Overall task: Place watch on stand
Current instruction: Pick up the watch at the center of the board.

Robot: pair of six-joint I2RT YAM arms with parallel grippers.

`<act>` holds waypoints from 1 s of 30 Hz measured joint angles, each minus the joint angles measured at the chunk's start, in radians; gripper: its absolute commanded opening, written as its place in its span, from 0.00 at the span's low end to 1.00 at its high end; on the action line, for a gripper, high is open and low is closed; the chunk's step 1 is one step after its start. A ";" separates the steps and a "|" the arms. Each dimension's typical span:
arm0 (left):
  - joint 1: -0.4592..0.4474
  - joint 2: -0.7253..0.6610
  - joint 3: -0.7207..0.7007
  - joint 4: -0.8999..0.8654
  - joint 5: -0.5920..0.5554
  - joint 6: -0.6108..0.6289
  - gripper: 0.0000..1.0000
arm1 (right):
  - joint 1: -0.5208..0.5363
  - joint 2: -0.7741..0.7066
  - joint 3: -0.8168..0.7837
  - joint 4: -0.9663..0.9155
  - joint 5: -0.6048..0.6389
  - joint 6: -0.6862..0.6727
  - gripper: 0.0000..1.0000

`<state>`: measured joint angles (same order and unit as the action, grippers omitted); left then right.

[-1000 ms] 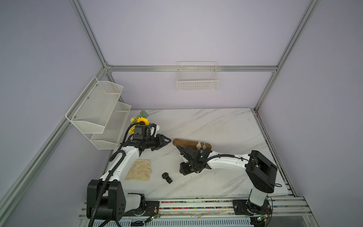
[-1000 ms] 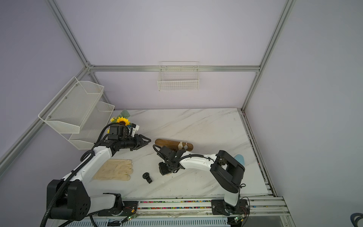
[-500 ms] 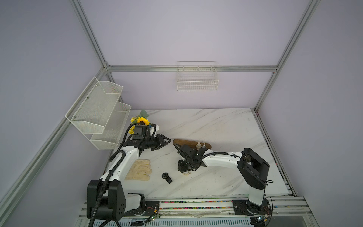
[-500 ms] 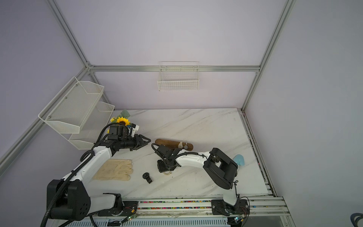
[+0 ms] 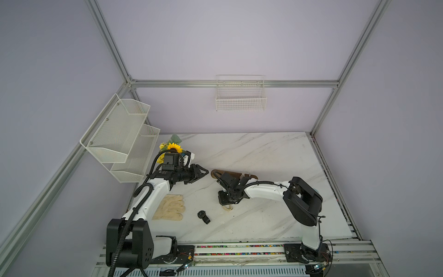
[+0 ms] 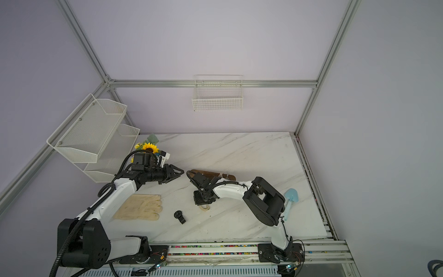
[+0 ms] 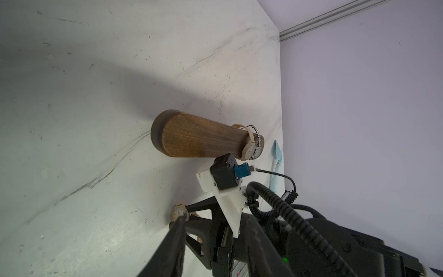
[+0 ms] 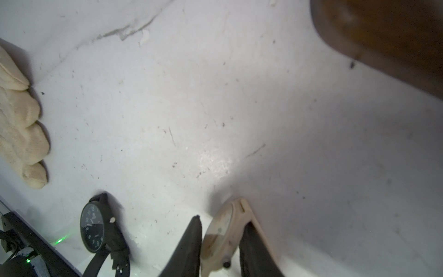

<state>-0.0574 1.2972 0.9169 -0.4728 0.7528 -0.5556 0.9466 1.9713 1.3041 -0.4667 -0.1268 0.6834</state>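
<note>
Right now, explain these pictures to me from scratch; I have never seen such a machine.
These are two robot arms fixed at the front of a marble table, each ending in a two-fingered gripper. Two pictures look down from overhead; two come from cameras on the arms' wrists. On the table are a pale glove, a black watch, a sunflower, a blue scoop and a wooden stand that carries two watches. The right gripper has its fingers against either side of a beige watch lying on the table. The left gripper is open, holds nothing and points toward the stand.
</note>
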 measured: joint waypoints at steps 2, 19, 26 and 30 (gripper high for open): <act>0.003 0.002 0.000 0.000 0.002 0.000 0.41 | 0.000 0.000 0.000 0.000 0.000 -0.003 0.25; 0.009 0.014 0.000 -0.005 0.010 0.000 0.41 | -0.032 -0.053 -0.082 0.071 -0.116 -0.028 0.13; 0.011 0.011 0.000 -0.007 0.029 0.004 0.41 | -0.083 -0.183 -0.140 0.166 -0.328 -0.065 0.12; 0.011 -0.009 0.000 -0.007 0.047 0.023 0.42 | -0.159 -0.282 -0.179 0.254 -0.514 -0.087 0.12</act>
<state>-0.0460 1.2881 0.9169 -0.4801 0.8001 -0.5327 0.7879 1.6894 1.1248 -0.2123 -0.6407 0.5961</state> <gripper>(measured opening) 0.411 0.123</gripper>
